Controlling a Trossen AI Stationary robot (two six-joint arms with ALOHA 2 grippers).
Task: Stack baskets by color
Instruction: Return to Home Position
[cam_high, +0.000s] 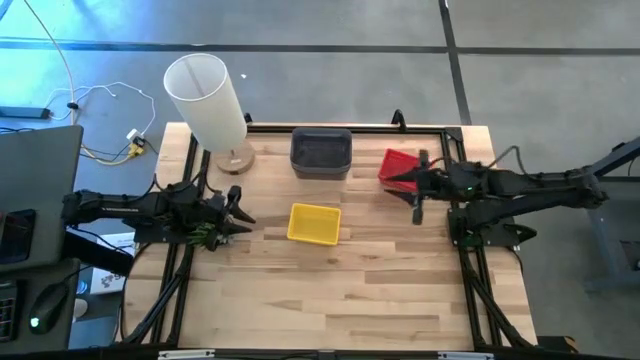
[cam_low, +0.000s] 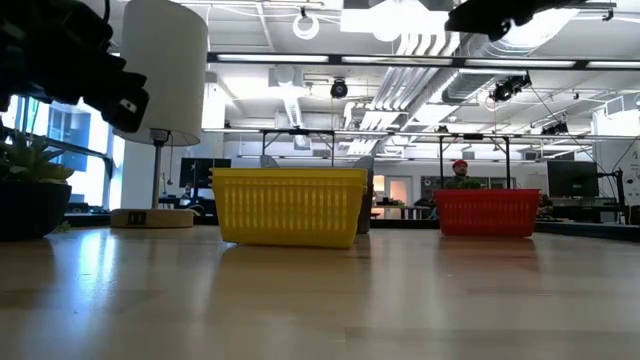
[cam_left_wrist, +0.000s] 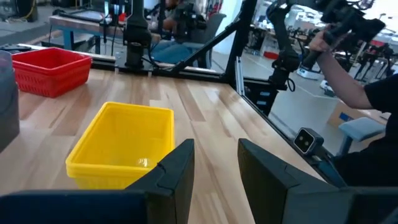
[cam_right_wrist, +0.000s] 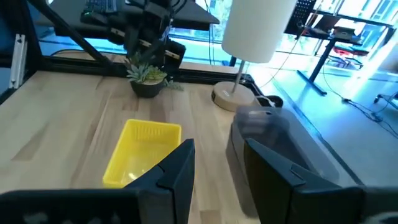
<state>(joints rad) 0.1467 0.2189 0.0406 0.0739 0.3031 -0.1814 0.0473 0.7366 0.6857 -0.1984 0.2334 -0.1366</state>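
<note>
Three baskets stand on their bottoms on the wooden table: a yellow basket (cam_high: 313, 223) at the middle, a grey basket (cam_high: 321, 153) at the far edge, and a red basket (cam_high: 396, 161) to the right of the grey one. My left gripper (cam_high: 243, 216) hangs open at the table's left, pointing toward the yellow basket (cam_left_wrist: 121, 146), with nothing between its fingers (cam_left_wrist: 214, 146). My right gripper (cam_high: 404, 181) is open and raised over the red basket's near side, partly hiding it. Its wrist view shows the yellow basket (cam_right_wrist: 143, 152) and the grey basket (cam_right_wrist: 280, 143) beyond its gap (cam_right_wrist: 211, 146).
A tall white cylinder lamp (cam_high: 205, 95) stands on its round base (cam_high: 235, 160) at the far left corner. A small potted plant (cam_high: 205, 233) sits under my left arm. Black frame rails (cam_high: 470, 270) line the table's sides. Bare wood (cam_high: 340, 300) fills the near half.
</note>
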